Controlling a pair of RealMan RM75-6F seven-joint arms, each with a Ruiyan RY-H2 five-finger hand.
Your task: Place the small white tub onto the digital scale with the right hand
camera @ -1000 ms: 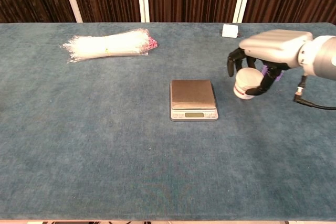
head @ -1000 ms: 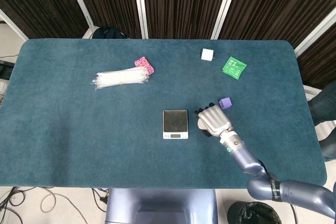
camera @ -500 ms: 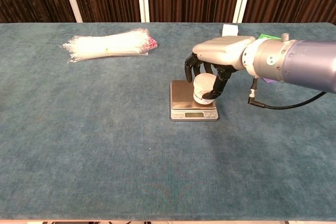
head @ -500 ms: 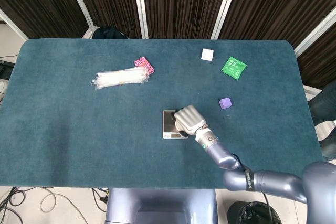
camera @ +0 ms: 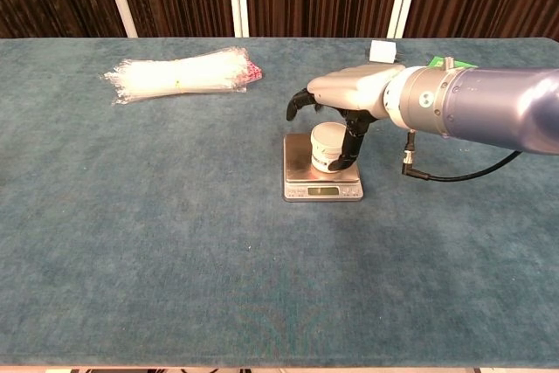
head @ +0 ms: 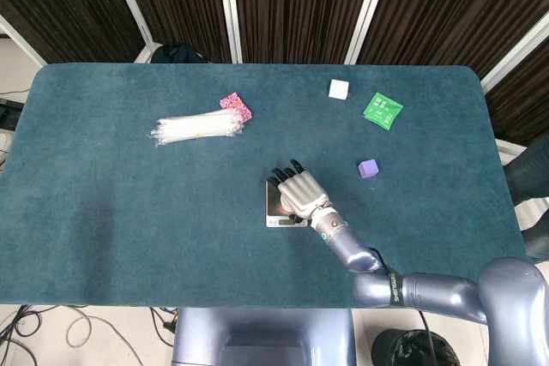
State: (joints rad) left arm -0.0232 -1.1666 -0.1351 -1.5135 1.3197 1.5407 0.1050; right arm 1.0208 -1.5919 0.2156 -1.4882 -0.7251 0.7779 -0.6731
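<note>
The small white tub (camera: pixel 328 146) stands upright on the plate of the digital scale (camera: pixel 321 188). My right hand (camera: pixel 349 93) hovers over it, fingers lifted clear and spread toward the left; the thumb (camera: pixel 352 139) hangs down along the tub's right side, touching or nearly so. From the head view the right hand (head: pixel 298 190) covers the tub and most of the scale (head: pixel 273 212), with its fingers fanned out toward the far side. My left hand is in neither view.
A bundle of clear plastic strips (head: pixel 197 126) lies at the far left with a pink packet (head: pixel 235 106) beside it. A white cube (head: pixel 339 89), a green packet (head: pixel 382 111) and a purple cube (head: pixel 368 168) lie to the far right of the scale.
My right hand carried the tub leftward from beside the purple cube onto the scale, set it down, and its fingers have spread away from it.
</note>
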